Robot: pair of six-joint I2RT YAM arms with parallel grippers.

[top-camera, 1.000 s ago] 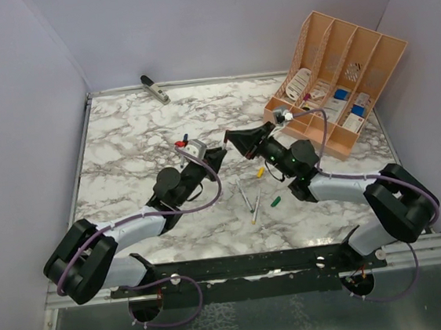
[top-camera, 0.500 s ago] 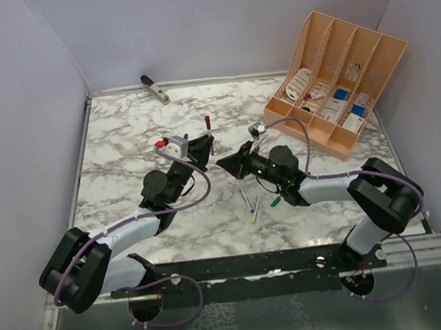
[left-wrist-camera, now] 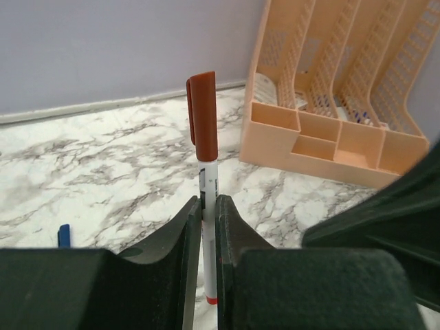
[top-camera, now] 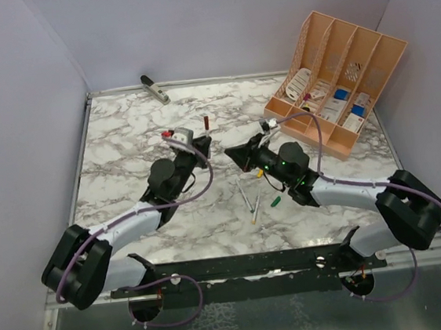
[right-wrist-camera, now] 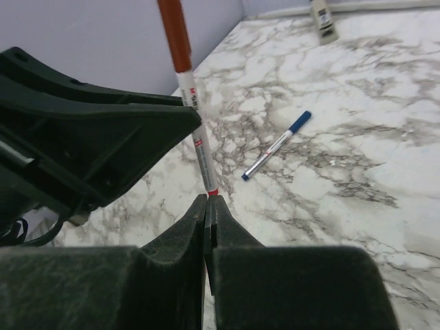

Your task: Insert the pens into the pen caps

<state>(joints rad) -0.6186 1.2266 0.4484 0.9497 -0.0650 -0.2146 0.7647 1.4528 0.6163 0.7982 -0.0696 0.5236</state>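
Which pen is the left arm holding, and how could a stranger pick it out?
Look at the middle of the marble table, between the two arms. The left gripper clamps a white pen that sticks up from its fingers. It alone is off the table and wears a brownish-red cap; the other pens lie flat on the marble.

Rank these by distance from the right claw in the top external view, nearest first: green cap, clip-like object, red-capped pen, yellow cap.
From the right claw:
1. red-capped pen: at its tips, upright.
2. yellow cap: close, beside its wrist.
3. green cap: farther, toward the bases.
4. clip-like object: far back-left, by the wall.
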